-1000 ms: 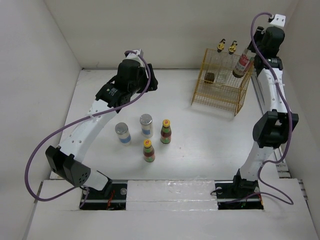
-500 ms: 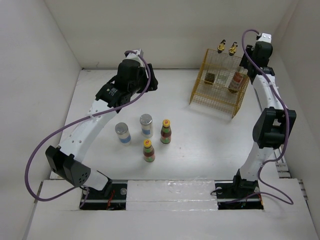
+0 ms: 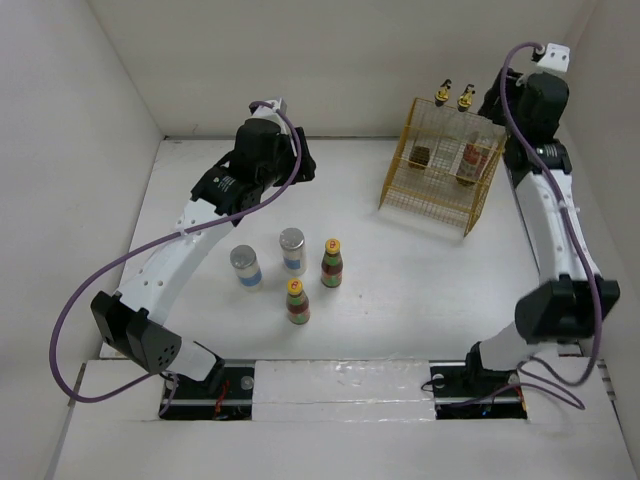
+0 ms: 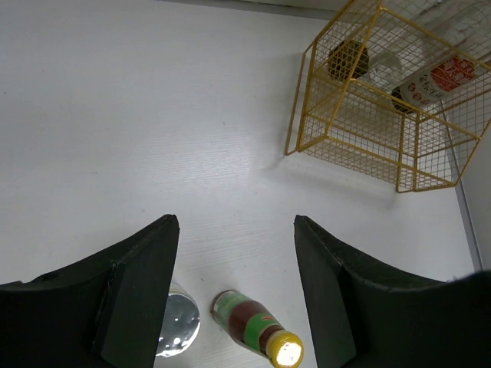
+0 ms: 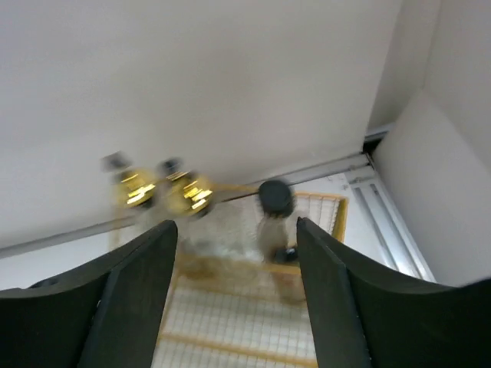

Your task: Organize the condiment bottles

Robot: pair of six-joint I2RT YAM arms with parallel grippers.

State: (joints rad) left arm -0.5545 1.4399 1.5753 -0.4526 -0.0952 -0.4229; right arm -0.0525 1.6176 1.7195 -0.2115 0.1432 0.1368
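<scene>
The black-capped bottle with the red-white label (image 3: 470, 160) stands inside the yellow wire basket (image 3: 432, 195). It also shows in the left wrist view (image 4: 439, 77), and blurred in the right wrist view (image 5: 275, 198). Two clear gold-capped bottles (image 3: 441, 95) (image 3: 466, 97) stand at the basket's far side. My right gripper (image 3: 497, 105) (image 5: 236, 230) is open and empty, above and behind the basket. Two silver-lidded jars (image 3: 245, 267) (image 3: 292, 250) and two yellow-capped bottles (image 3: 332, 262) (image 3: 297, 300) stand on the table. My left gripper (image 3: 300, 168) (image 4: 236, 230) is open and empty, high above one jar (image 4: 176, 333) and one yellow-capped bottle (image 4: 253, 328).
White walls close the table on the left, back and right. A metal rail (image 3: 510, 185) runs along the right edge beside the basket. A dark patch (image 3: 422, 155) shows low inside the basket's left part.
My right gripper lowered the black-capped bottle into the basket, let it go and drew back up, open. The basket shifted slightly left. The left arm has not moved.
</scene>
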